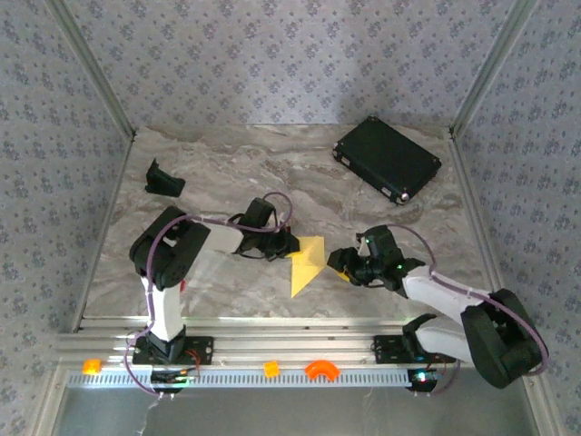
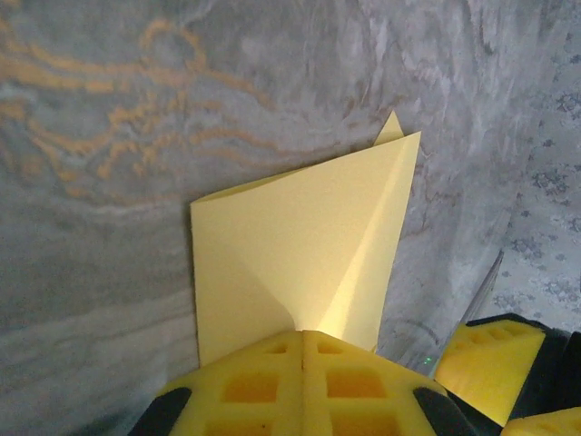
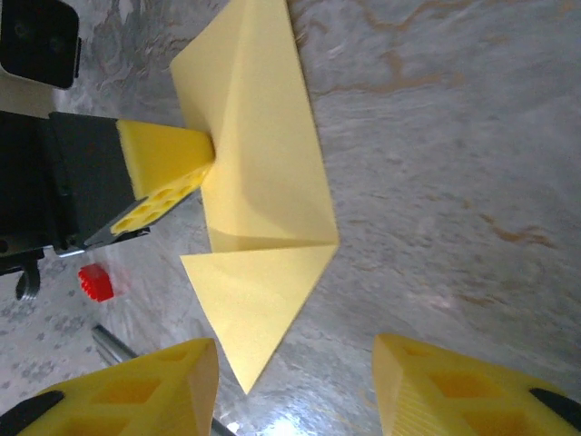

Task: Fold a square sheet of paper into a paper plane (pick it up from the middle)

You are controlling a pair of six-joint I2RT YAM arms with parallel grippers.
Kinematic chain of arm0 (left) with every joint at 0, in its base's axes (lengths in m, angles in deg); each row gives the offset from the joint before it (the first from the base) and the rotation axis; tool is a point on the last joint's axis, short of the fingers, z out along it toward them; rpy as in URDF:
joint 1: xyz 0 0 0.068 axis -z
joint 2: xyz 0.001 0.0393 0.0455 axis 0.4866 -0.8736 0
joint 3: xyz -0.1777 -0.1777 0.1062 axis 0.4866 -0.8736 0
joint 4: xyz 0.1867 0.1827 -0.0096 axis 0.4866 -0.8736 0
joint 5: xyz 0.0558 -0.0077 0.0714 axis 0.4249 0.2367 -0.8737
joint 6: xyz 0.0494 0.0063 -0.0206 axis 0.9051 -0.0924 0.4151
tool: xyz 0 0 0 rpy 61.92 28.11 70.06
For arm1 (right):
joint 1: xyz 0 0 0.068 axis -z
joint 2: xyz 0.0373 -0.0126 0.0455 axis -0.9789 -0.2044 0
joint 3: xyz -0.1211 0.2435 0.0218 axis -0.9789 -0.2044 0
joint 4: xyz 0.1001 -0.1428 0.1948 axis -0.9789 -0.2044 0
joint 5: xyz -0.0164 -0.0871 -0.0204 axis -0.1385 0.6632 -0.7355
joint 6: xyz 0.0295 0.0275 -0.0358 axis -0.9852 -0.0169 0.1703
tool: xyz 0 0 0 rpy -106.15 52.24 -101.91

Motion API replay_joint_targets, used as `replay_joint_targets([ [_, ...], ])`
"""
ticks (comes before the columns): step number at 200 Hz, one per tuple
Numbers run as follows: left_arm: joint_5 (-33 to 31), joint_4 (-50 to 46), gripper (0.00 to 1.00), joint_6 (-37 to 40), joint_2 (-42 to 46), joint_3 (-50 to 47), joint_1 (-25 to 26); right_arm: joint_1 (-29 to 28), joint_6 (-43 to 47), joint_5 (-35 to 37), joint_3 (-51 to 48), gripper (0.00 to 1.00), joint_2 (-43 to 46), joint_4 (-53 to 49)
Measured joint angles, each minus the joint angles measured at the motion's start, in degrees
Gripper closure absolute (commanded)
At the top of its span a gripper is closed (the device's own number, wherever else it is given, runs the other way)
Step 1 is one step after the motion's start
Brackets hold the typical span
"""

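Note:
The square sheet of paper (image 1: 306,263) is pale yellow and folded into a pointed shape with creases. It lies on the marble table, its sharp tip toward the near edge. My left gripper (image 1: 290,246) is shut on the sheet's left edge; in the left wrist view the closed yellow pads (image 2: 272,381) pinch the paper (image 2: 300,227). My right gripper (image 1: 341,263) stands open just right of the sheet. In the right wrist view its fingertips (image 3: 154,395) flank the tip of the lower triangular flap (image 3: 259,300) without touching it, while the left gripper's fingers (image 3: 163,163) hold the sheet's far side.
A black rectangular case (image 1: 388,159) lies at the back right and a small black holder (image 1: 164,180) at the back left. A small red block (image 3: 95,282) sits on the table to the left of the paper. Orange plastic pieces (image 1: 320,369) rest on the front rail.

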Motion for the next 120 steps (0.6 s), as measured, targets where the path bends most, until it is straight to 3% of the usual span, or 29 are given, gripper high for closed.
replay_joint_targets([
  [120, -0.5, -4.7, 1.0, 0.8, 1.6, 0.0, 0.3, -4.0, 3.9, 2.6, 12.9, 0.56, -14.0, -7.1],
])
